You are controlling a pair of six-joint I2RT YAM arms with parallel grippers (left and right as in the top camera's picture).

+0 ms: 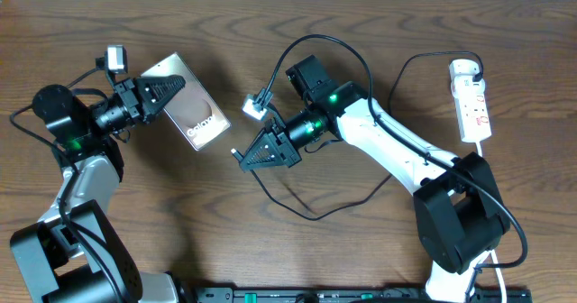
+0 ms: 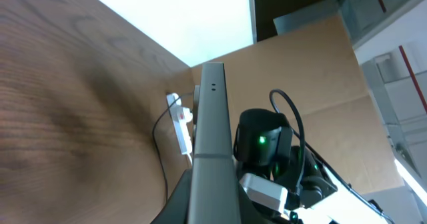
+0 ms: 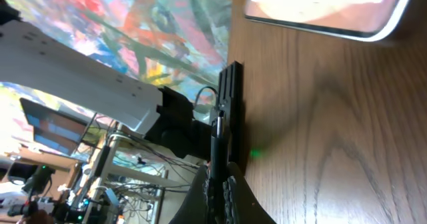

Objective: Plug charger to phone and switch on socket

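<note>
Two arms, one pairing: the left arm (image 1: 86,179) shows a silver-grey link over a black base, the right arm (image 1: 397,145) a white link on a bulkier black base. The left end effector (image 1: 174,85) and right end effector (image 1: 243,156) are black wedges. Each wrist carries a white camera box (image 1: 114,59), a green light (image 1: 332,97) and looping black cables (image 1: 27,127).

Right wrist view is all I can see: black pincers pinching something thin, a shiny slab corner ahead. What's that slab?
Observer: A flat silver smartphone, screen lettered "Galaxy", gripped at one end by the left gripper.
Operator: And the thin thing?
Observer: The plug tip of a long thin black charger cable, pinched by the right gripper; it loops across the wooden table.
Operator: Plugged in anywhere?
Observer: It seems to reach a small white power strip at the table's right edge.
</note>
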